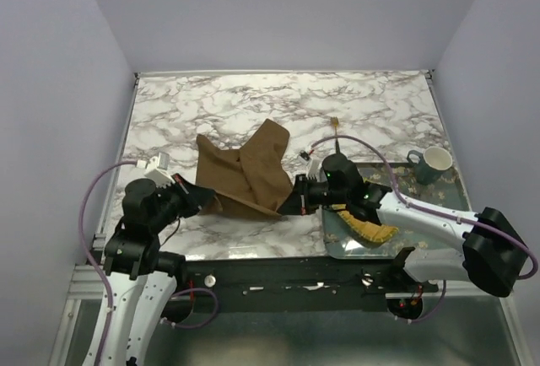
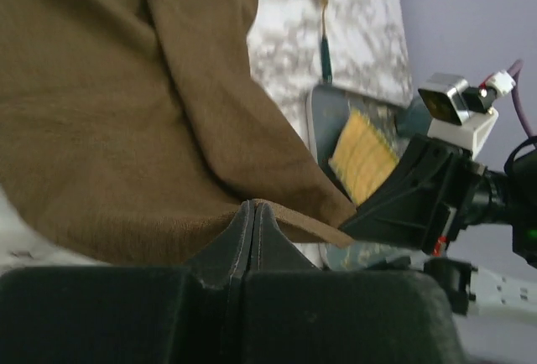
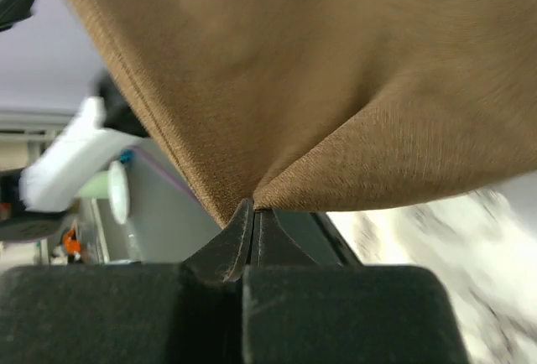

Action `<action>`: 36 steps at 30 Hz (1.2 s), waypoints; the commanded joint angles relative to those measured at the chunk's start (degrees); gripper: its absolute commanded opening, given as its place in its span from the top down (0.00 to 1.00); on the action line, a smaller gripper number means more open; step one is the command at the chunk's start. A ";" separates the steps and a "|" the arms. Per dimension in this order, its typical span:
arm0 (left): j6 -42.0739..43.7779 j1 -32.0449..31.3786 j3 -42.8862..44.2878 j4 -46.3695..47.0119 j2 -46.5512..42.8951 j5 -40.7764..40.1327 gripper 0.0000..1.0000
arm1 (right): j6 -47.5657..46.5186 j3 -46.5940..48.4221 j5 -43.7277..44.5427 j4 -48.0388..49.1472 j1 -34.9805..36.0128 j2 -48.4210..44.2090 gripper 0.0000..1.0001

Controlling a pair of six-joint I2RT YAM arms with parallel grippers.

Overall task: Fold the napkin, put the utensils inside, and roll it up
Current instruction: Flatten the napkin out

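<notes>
Brown napkin (image 1: 249,168) lies rumpled on the worktop (image 1: 211,104), spreading away from me. My left tool (image 2: 253,205) and right tool (image 3: 253,207) are each pinched tight on its near edge. The fork (image 1: 336,134) lies to the right of the napkin, nearer my right arm, with its handle toward me.

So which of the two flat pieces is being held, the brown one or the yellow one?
The brown napkin: the left gripper and right gripper each pinch its near edge. The yellow woven mat lies ungripped on the tray.
</notes>
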 commanded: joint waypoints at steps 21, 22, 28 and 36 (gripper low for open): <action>-1.61 0.49 -3.25 5.91 17.09 -4.47 0.26 | -15.71 5.20 27.35 -29.43 5.11 -7.05 0.00; -0.64 0.49 -3.07 8.44 19.02 -5.88 0.27 | -16.59 7.39 26.76 -29.52 3.79 -4.77 0.00; 2.09 0.75 -1.14 17.41 34.40 -16.35 0.42 | -21.86 28.49 24.55 -30.48 -2.11 18.52 0.03; 0.87 4.17 1.76 26.04 56.20 -10.92 0.48 | -29.24 30.98 12.70 -31.28 -10.28 31.11 0.05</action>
